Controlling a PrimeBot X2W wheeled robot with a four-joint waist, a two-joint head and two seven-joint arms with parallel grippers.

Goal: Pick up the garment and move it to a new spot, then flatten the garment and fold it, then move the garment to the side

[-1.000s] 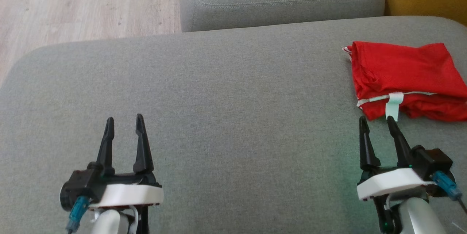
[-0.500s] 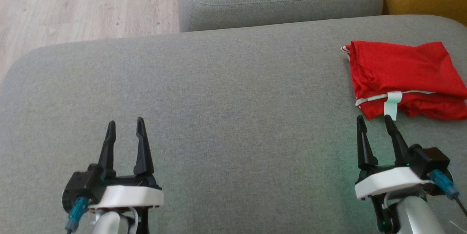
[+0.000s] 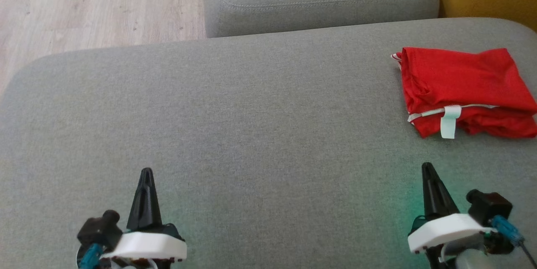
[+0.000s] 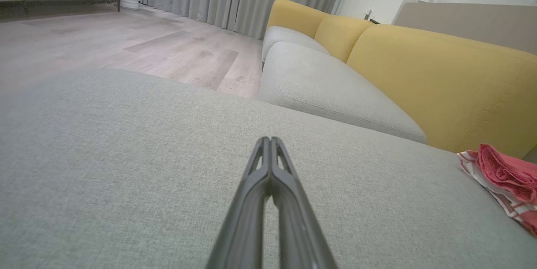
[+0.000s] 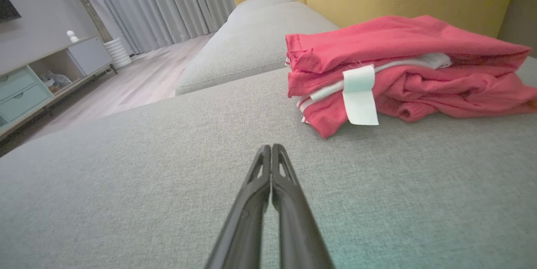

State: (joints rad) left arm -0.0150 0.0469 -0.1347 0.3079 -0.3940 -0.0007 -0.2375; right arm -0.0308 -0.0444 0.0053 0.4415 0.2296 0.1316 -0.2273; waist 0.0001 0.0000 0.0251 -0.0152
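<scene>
Garment (image 3: 461, 80) lies folded at the sofa's (image 3: 251, 113) right side. Left end effector (image 3: 146, 173) and right end effector (image 3: 427, 167) are pressed together, empty. Keep both clear of the fabric.

Left gripper (image 3: 146, 171) fingers gone from spread to pressed together, right gripper (image 3: 427, 165) likewise closed up, both drawn back toward the head view's lower edge, right fingertips once just beside the garment (image 3: 461, 80) at its white tag (image 3: 448, 122), now apart from it
</scene>
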